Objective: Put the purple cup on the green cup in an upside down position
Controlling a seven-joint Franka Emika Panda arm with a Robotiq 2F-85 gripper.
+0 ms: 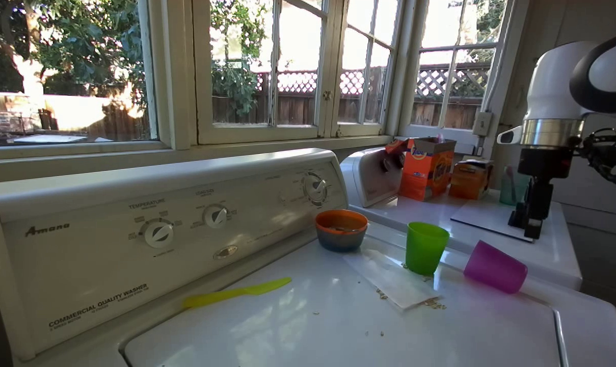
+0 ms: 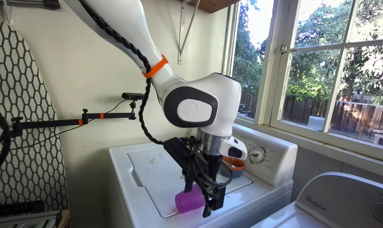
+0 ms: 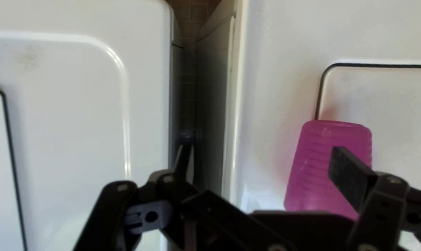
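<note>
Wrist view: the purple cup (image 3: pixel 320 167) lies toward three o'clock from the gripper (image 3: pixel 261 155), axis twelve-to-six; fingers (image 3: pixel 351 177) are apart.

Exterior views: obliquely down across the washer (image 1: pixel 267 331) from opposite sides. Wrist view: close, facing down; purple cup (image 3: pixel 327 153) common to all.

Translucent purple cup (image 1: pixel 495 267) on its side, near the upright, mouth-up green cup (image 1: pixel 426 248)
</note>
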